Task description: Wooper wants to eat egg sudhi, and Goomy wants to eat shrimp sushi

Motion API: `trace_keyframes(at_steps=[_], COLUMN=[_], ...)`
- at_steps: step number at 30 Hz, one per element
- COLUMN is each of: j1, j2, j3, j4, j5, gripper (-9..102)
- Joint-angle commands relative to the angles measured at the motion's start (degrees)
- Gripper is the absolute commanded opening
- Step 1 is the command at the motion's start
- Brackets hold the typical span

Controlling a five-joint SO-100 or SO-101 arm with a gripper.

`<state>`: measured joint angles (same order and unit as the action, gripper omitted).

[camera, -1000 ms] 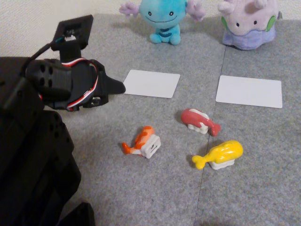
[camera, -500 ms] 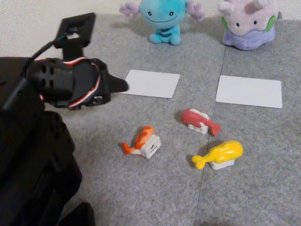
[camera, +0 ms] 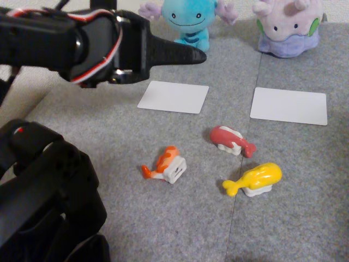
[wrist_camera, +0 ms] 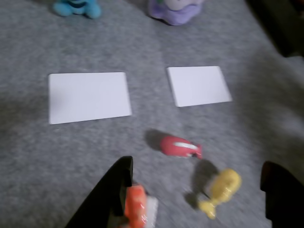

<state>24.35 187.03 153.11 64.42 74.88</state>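
Gripper [wrist_camera: 194, 190] lifted and swung far-right since a second ago; jaws wide, empty, away from egg sudhi [wrist_camera: 221, 190]. Approach under way, nothing served.

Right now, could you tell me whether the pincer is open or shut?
Open: in the wrist view the pincer has its fingers spread wide, holding nothing.

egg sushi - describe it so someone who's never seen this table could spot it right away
Find the white card lying in front of the lilac Goomy on the grey mat. Three toy sushi lie nearer the camera; the egg sushi is the nearest and rightmost in the fixed view. Its topping is glossy yellow with a forked tail, while its neighbours are red and orange-and-white.
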Motion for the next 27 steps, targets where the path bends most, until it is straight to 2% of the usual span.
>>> trace_keyframes(at_steps=[1, 8, 16, 20, 27], j1=[3.60, 12.48, 17.75, 18.11, 24.87], j2=[-0.70, -6.24, -36.21, -47.02, -50.01], j3=[-5.10, -6.68, -6.86, -6.86, -7.73], j4=[2.81, 4.13, 2.29, -1.67, -5.27], j5=[-2.64, -6.86, -7.03, -8.17, -12.66], gripper=[32, 33, 33, 33, 32])
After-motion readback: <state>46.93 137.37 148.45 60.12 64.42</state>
